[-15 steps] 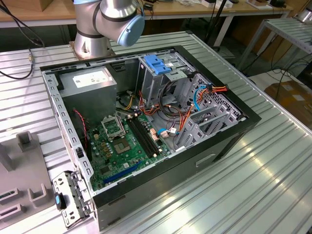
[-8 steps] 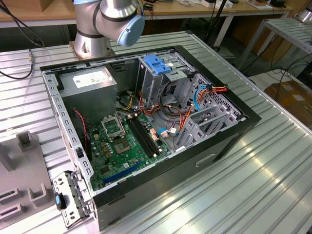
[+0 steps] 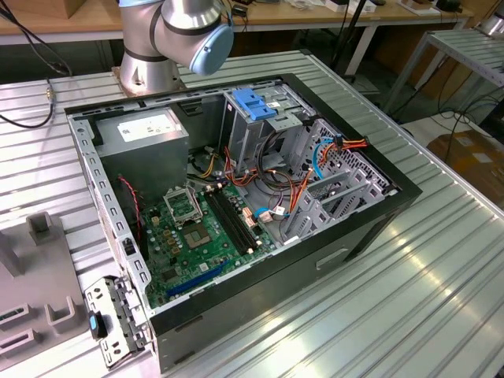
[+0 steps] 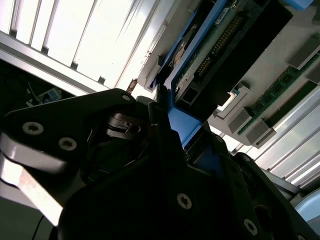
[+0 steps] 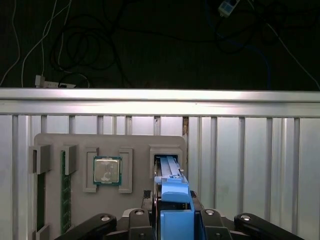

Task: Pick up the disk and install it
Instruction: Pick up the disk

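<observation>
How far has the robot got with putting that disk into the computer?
Early on. Done: the gripper is at the disk, which stands on edge in a slot of the grey tray. In hand: the gripper looks shut on the disk's blue edging. Left: the disk is not yet in the open case.

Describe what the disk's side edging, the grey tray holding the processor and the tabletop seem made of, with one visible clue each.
Disk edging: likely plastic, uniform bright blue with moulded shapes. Tray: probably matte plastic, flat grey without glints. Tabletop: apparently bare aluminium, silvery ribbed slats reflecting light brightly.
</observation>
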Action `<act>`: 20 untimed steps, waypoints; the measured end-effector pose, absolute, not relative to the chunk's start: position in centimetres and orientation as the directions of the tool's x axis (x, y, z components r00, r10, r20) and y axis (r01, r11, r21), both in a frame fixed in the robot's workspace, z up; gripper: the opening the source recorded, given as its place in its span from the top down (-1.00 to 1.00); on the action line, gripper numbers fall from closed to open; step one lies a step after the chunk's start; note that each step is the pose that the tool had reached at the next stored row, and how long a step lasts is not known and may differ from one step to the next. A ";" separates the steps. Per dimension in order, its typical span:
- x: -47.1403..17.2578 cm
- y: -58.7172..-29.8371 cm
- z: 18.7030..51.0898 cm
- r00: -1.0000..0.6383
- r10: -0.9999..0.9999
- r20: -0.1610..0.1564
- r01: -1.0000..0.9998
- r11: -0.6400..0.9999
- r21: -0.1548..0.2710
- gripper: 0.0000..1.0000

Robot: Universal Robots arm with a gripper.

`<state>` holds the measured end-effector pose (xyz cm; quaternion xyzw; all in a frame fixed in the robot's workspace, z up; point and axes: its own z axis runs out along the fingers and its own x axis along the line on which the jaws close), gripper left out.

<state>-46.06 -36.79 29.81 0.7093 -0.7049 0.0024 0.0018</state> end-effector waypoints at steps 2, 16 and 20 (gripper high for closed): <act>-46.1 -36.8 29.8 0.006 -1.000 0.006 -1.000 -0.006 -0.001 0.25; -46.1 -36.8 30.2 0.006 -1.000 0.006 -1.000 -0.006 -0.001 0.25; -46.1 -36.8 29.7 0.006 -1.000 0.006 -1.000 -0.006 -0.001 0.25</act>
